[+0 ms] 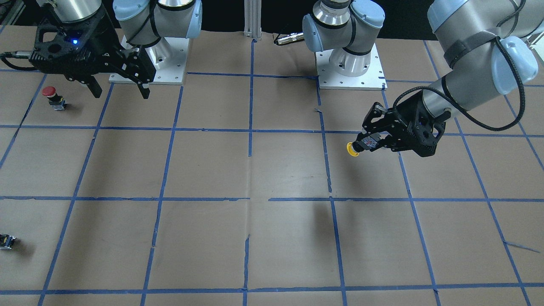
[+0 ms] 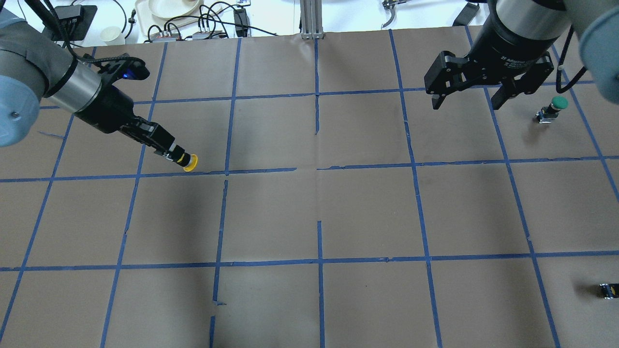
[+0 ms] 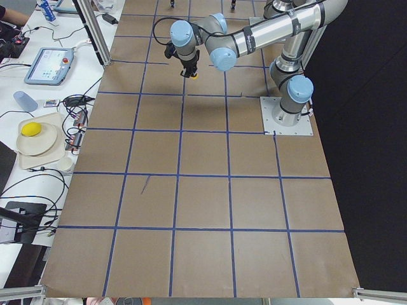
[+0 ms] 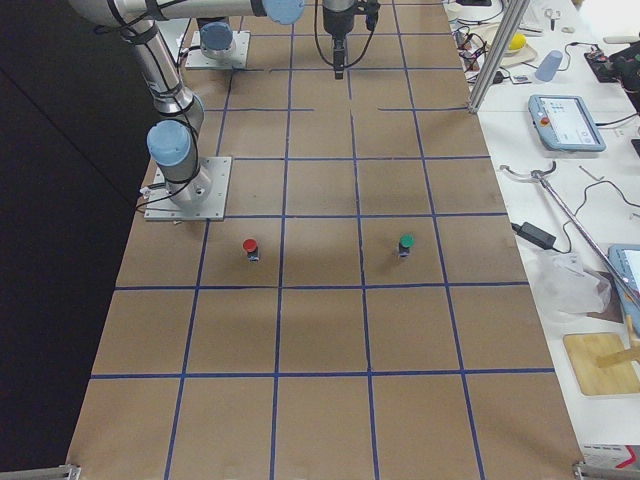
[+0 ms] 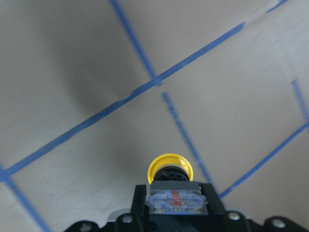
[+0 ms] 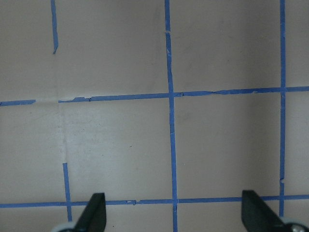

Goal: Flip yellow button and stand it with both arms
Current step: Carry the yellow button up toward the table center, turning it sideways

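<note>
1. Nearest, at the front-facing view's lower left: a small black green-capped push-button lies on the brown paper-covered table with a blue tape grid (image 1: 272,170).
2. Farther back: the left black two-finger gripper (image 1: 367,143) is clenched on the yellow mushroom-capped push-button (image 1: 352,149), held clear of the table with its cap pointing mostly down.
3. Farthest: the right black two-finger gripper (image 1: 121,91) has its fingers spread and empty, near the red-capped push-button (image 1: 49,91).

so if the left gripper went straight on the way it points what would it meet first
Probably the table paper: the left gripper slants down toward the middle, and the yellow button it holds would touch first. Nothing else shows in that line; depth is unclear.
</note>
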Available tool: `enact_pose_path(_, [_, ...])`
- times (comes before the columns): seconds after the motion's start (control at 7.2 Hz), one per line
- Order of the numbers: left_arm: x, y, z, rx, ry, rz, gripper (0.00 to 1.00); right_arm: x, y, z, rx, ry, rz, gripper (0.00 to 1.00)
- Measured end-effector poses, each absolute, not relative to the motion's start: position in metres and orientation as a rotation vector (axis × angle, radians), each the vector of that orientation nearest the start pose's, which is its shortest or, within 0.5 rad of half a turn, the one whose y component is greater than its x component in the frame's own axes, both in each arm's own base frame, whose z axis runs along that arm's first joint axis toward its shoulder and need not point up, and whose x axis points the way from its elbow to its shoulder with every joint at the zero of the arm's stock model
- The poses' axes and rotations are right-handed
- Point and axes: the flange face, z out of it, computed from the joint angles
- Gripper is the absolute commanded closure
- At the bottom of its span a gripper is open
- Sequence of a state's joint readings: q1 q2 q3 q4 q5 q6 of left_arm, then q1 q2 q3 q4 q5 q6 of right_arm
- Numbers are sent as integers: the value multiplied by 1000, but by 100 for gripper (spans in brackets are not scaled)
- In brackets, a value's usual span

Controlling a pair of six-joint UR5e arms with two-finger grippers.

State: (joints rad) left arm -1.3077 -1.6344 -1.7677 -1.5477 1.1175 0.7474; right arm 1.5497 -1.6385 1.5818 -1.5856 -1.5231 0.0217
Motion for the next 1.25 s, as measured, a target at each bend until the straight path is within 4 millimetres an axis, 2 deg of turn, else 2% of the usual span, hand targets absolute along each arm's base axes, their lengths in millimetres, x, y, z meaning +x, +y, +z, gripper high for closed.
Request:
enact_pose_path(0.28, [-89, -508, 388, -398, -2341, 82, 96, 105, -480, 519, 149, 3020, -123, 0])
enact_pose_path(0.69, [-142, -504, 407, -217, -2020, 112, 96, 65, -486, 516, 327, 2768, -40, 0])
enact_pose_path(0.97, [-188, -485, 410, -120, -1830, 64, 96, 70, -481, 510, 436, 2500, 116, 0])
enact_pose_path(1.25, [-205, -467, 403, -14, -1682, 26, 96, 82, -478, 504, 605, 2264, 300, 1])
